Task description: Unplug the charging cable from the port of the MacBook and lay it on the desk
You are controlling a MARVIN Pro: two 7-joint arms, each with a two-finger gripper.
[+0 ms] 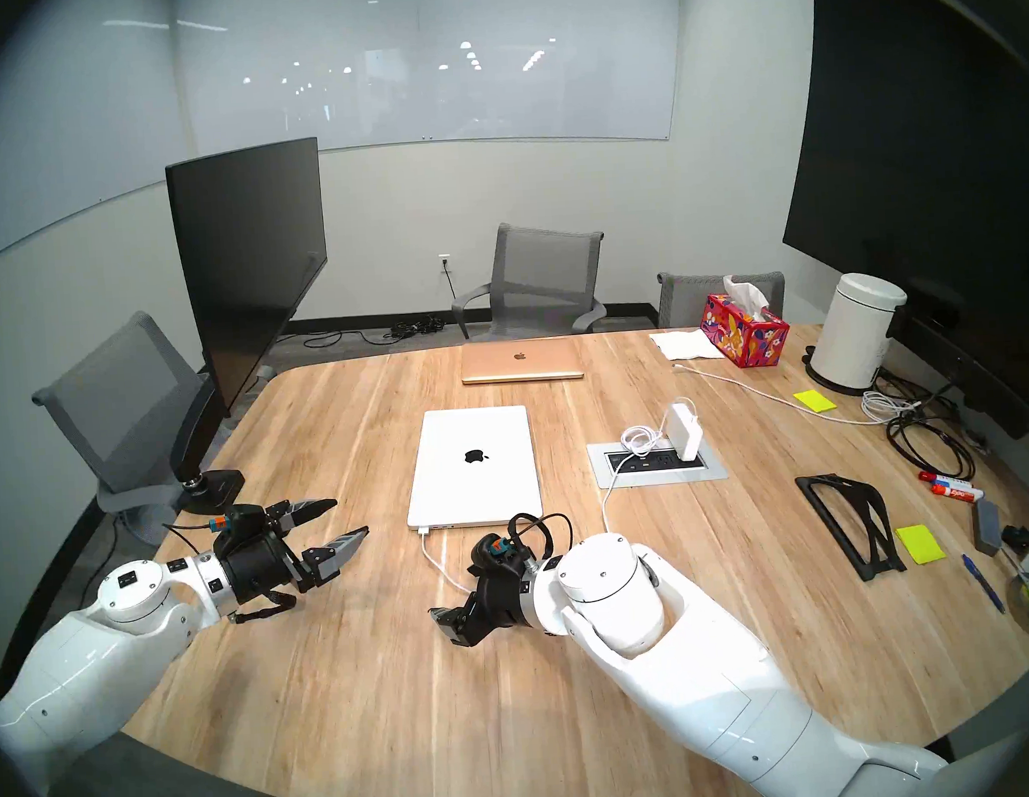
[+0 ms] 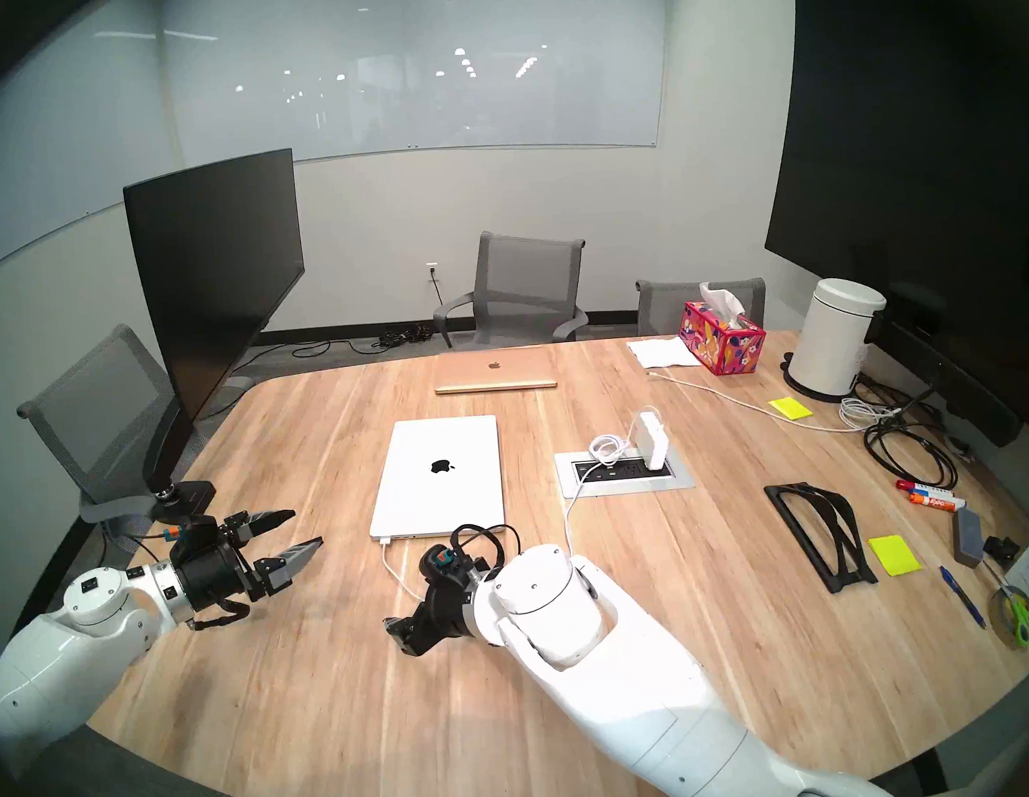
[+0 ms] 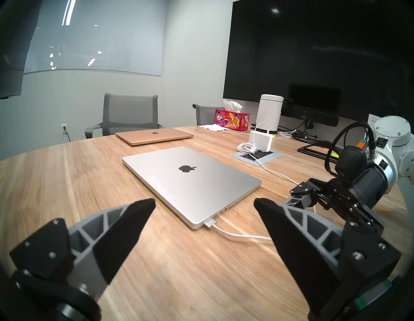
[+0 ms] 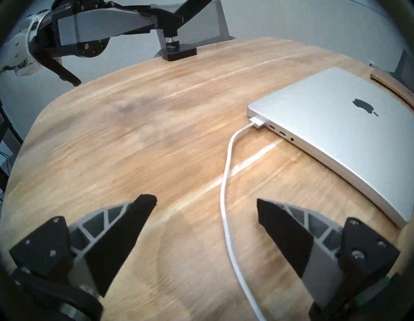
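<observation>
Cable plugged in, both tools spread wide and holding nothing.

We see the silver laptop [image 1: 473,466] closed at mid-worktop [image 1: 336,670], the white cable [image 4: 226,179] seated by its flat plug in the near-left corner port and lying loose on the wood. Our right tool [image 4: 206,201] hovers low just beside the cord, our left tool [image 1: 351,516] waits well apart. Gold laptop [image 1: 520,361], outlet panel [image 1: 709,472], power brick [image 1: 685,431] and tissue box [image 1: 743,330] sit clear of the plug.
</observation>
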